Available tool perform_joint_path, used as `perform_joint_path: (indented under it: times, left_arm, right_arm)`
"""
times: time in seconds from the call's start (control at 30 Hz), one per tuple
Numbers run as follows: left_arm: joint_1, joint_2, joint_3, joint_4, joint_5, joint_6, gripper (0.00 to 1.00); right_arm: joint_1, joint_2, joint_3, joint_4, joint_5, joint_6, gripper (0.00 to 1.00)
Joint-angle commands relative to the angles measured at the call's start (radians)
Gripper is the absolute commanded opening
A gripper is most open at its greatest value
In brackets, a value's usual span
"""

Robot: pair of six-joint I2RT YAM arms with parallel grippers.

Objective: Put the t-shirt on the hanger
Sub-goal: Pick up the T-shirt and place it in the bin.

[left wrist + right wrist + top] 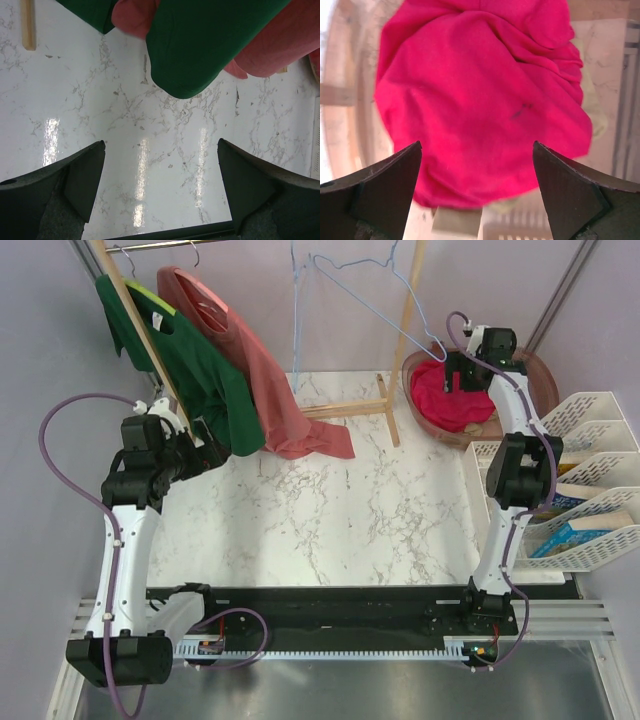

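Observation:
The crimson-red t-shirt [448, 400] lies bunched in a brown basket [533, 368] at the back right. It fills the right wrist view [480, 95]. My right gripper [458, 378] hangs just above it, open and empty [477, 150], with the jaws wide apart. The pale-blue wire hanger [375, 305] hangs from the rail at the back centre, left of the basket. My left gripper [213, 453] is open and empty [161, 147] over the marble table at the left, just below the hem of the green shirt.
A dark green shirt [195, 370] and a salmon-pink shirt [270, 390] hang on the wooden rack [345, 408] at the back left; both show in the left wrist view [200, 45]. White plastic trays [590, 480] stand along the right edge.

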Motion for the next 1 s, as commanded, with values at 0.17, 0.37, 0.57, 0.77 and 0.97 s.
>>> perform_joint_path:
  times: [0.17,0.37,0.57,0.77,0.97]
  left_arm:
    - [0.006,-0.003,-0.018,0.053,-0.011,0.001,0.99]
    - [0.005,0.006,-0.015,0.051,-0.017,-0.005,0.99]
    - [0.006,0.012,0.025,0.051,0.010,-0.003,0.99]
    - [0.006,0.002,0.034,0.051,-0.004,-0.012,0.99]
    - [0.006,-0.020,0.039,0.060,-0.005,-0.035,0.99]
  right_arm:
    - [0.018,0.145,0.068,0.121,0.104,0.003,0.98]
    - [0.014,0.141,0.093,0.106,0.139,-0.005,0.58]
    - [-0.015,0.070,0.186,0.055,0.126,0.024,0.00]
    - [-0.061,-0.112,0.251,0.077,0.083,0.079,0.00]
    - [-0.097,-0.381,0.142,0.168,0.023,0.219,0.00]
